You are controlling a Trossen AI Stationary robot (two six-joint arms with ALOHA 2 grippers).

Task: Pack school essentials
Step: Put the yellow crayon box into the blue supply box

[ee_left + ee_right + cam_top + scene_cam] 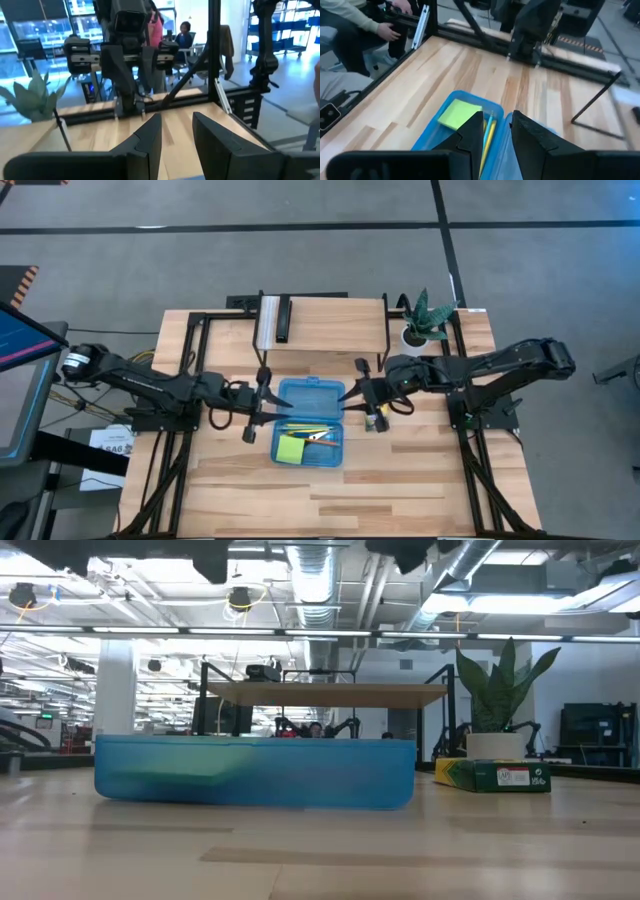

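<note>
The blue translucent case point(310, 423) lies open on the table's middle, its lid point(310, 393) toward the far edge. Its base holds the lime-green sticky-note pad point(290, 448), yellow pencils point(305, 429) and dark-handled scissors point(322, 437); the pad point(459, 113) and pencils point(489, 134) also show in the right wrist view. The yellow-green crayon box point(377, 421) lies on the table right of the case, and shows in the low view point(492, 775). My left gripper point(272, 406) hangs open above the case's left edge, my right gripper point(348, 393) open above its right edge. Both are empty.
A potted green plant point(425, 320) stands at the far right. A raised wooden shelf point(320, 320) on a black frame spans the far middle. A seated person's hand point(385, 30) shows beyond the table's near edge; people point(185, 30) are in the room behind.
</note>
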